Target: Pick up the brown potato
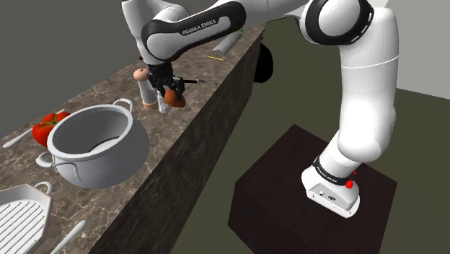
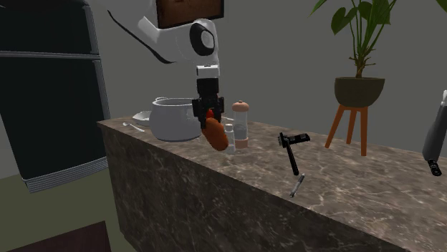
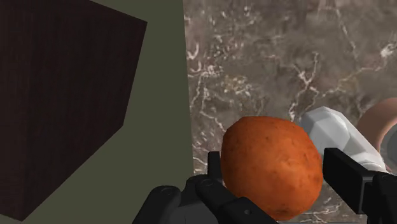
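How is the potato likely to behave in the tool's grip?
Rounded and solid-looking, the potato probably won't deform. Its curved sides, pinched by the tool, may let it pivot or slip.

Orange-brown potato [image 3: 267,153], black tool [image 3: 277,172], brown counter [image 3: 273,57] (veined white), pale grey pot [image 1: 108,164], red tomato [image 1: 46,127].

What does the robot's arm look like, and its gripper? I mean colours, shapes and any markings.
The arm is made of rounded, glossy white segments with black joints. A black band on the forearm bears white lettering, FRANKA EMIKA. Near its foot there is a black ring and a small red spot. The gripper is all black, with two blocky fingers.
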### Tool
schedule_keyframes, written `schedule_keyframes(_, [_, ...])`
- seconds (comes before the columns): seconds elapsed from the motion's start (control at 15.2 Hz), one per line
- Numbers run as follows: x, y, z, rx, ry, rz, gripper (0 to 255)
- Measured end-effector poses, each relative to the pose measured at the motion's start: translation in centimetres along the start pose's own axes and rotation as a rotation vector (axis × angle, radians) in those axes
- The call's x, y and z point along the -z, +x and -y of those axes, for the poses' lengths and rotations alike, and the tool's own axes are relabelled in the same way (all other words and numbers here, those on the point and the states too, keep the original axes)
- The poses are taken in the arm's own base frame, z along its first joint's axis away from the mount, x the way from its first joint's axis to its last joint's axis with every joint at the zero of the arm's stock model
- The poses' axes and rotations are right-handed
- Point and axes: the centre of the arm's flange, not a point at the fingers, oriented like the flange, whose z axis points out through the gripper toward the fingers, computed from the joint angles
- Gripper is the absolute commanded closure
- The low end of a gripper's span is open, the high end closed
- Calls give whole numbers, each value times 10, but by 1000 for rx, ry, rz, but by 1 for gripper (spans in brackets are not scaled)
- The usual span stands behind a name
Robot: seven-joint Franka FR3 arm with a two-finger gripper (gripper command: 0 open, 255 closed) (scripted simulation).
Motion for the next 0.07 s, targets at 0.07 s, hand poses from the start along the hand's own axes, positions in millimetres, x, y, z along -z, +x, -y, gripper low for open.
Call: schedule_keyframes(0.07, [3,0,0,0,0,0,255])
